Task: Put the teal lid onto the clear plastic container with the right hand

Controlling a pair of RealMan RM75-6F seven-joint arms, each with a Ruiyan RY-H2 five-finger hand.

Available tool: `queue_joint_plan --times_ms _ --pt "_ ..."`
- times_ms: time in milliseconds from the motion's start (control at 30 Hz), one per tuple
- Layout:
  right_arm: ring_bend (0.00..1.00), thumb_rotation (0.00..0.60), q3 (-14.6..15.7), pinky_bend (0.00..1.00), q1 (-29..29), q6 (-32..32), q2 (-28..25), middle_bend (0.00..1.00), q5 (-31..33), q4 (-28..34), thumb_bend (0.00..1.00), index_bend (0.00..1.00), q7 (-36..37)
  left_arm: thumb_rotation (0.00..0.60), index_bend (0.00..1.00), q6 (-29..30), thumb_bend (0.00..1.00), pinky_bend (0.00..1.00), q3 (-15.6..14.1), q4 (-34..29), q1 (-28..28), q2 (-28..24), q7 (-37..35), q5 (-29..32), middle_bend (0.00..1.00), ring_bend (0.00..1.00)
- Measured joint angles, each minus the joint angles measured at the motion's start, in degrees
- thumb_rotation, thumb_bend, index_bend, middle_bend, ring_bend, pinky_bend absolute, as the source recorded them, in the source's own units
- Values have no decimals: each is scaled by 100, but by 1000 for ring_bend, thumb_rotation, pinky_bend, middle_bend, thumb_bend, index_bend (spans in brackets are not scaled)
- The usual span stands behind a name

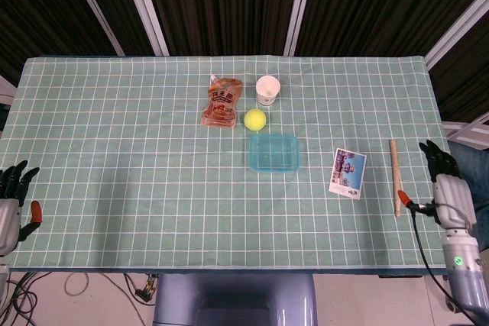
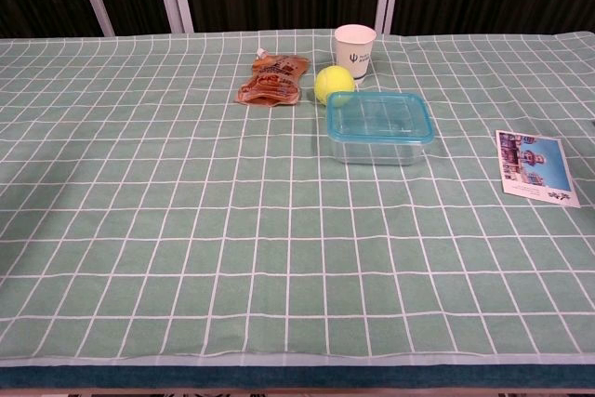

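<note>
The clear plastic container (image 1: 273,163) (image 2: 376,152) stands near the table's middle. Its teal lid (image 1: 273,150) (image 2: 378,116) lies flat on top, rim aligned all round. My right hand (image 1: 445,188) hangs beyond the table's right edge near the front corner, fingers stretched out and apart, holding nothing; it is far from the container. My left hand (image 1: 11,202) rests off the left edge, fingers apart and empty. Neither hand shows in the chest view.
A yellow ball (image 1: 254,118) touches the container's far side. A white paper cup (image 1: 267,90) and an orange pouch (image 1: 221,102) sit behind it. A photo card (image 1: 348,173) and a wooden stick (image 1: 395,176) lie to the right.
</note>
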State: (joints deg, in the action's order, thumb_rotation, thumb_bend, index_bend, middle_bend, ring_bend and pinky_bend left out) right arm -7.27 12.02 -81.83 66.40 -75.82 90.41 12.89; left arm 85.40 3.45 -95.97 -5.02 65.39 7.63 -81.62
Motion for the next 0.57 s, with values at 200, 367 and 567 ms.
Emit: queue_joint_plan --times_ms 200,367,567 --pt "0 600 325 0 -391 -708 126 0 -904 -507 291 0 525 600 111 -74 641 0 -98 -123 13 -62 81 -60 0 0" --pt "0 600 454 0 -551 -1135 216 0 -1280 -702 292 0 299 600 111 -61 641 0 -88 -102 14 -89 47 -85 0 0" --pt "0 600 595 0 -581 -1064 324 0 -1588 -856 292 0 102 600 111 -55 641 0 -109 -41 9 -69 88 -157 0 0"
